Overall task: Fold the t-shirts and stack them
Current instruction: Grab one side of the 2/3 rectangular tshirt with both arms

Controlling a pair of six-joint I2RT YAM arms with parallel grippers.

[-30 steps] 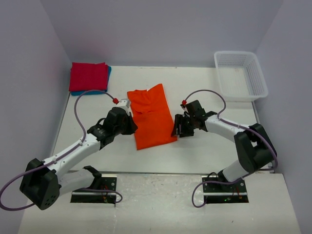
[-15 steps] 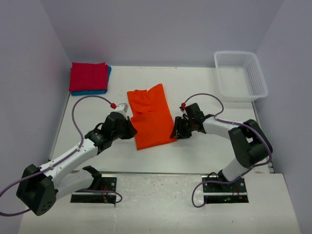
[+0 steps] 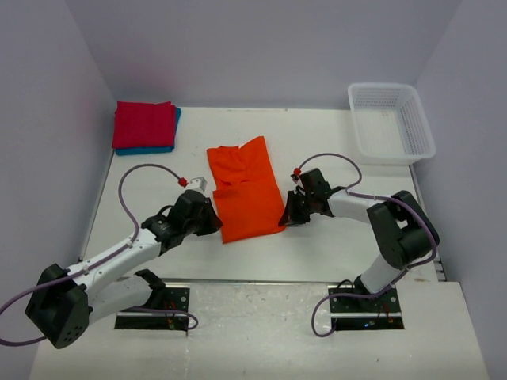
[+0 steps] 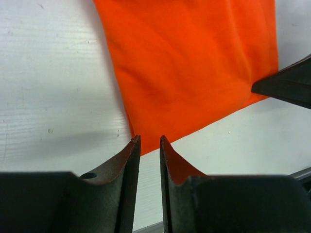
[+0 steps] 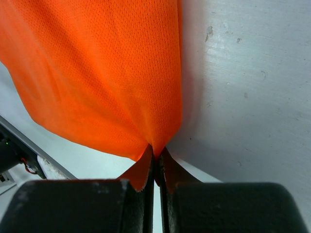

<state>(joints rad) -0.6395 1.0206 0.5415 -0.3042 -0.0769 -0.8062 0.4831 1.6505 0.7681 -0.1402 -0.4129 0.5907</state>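
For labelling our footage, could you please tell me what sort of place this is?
Likely a robot lab test cell, not a home: a left arm and right arm bolted to a white table, plain walls boxing it in, and an orange t-shirt laid out for practice.

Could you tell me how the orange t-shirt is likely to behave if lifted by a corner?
Probably floppy: the orange t-shirt puckers where the right gripper pinches its corner. Likely light, being thin, fine-textured cloth. Lifted so, its folded layers may sag open.
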